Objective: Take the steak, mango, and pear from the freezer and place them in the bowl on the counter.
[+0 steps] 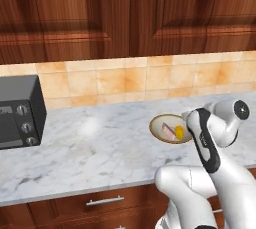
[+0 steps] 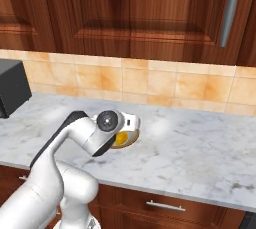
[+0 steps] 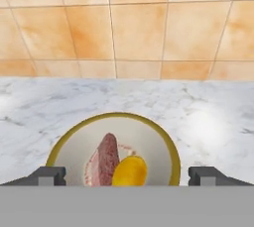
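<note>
The steak (image 3: 103, 164) and mango (image 3: 130, 171) lie touching (mango beside it) inside the bowl (image 3: 163, 144) on the counter (image 3: 208, 117).

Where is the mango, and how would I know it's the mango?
Look at the marble counter under the tan wall tiles. The round bowl sits there, with two things in it. The mango is the smooth orange-yellow oval; the flat reddish steak lies against it.

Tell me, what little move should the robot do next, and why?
Probably lift the claw straight up and away from the bowl. Its fingers stand wide apart with nothing between them, and the steak and mango already lie in the bowl on the counter. No pear shows in the bowl, so that fruit likely has yet to be fetched.
</note>
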Controlling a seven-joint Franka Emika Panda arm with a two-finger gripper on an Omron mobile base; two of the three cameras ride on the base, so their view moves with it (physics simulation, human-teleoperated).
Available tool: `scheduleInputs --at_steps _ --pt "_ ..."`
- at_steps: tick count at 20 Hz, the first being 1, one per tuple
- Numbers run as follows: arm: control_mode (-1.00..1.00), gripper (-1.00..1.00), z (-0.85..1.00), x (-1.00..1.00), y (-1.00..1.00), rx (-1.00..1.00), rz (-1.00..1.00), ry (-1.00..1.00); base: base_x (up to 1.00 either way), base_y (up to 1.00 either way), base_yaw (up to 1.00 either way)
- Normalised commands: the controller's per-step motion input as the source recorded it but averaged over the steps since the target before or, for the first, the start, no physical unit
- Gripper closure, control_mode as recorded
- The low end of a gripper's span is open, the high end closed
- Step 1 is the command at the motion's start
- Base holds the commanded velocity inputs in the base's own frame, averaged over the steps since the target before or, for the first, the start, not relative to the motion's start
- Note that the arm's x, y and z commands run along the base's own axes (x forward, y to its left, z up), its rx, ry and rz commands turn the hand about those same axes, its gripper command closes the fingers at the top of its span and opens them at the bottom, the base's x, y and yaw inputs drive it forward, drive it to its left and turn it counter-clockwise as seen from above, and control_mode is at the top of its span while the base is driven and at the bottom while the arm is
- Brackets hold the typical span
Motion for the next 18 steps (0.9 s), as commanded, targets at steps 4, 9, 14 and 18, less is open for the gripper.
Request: scheduleInputs --at_steps 4,9,14,18 --pt "-1.00 -1.00 0.72 -0.80 0.00 0.00 -0.05 0.00 0.00 0.00 0.00" --pt "-1.00 -1.00 0.90 -0.87 0.00 -0.02 -0.01 0.00 0.00 0.00 0.00" --pt "-1.00 -1.00 0.85 -0.73 0.00 -0.04 0.00 0.02 0.00 0.00 0.00" --pt "-1.00 -1.00 0.09 -0.84 0.19 -0.12 -0.01 0.02 0.00 0.00 0.00"
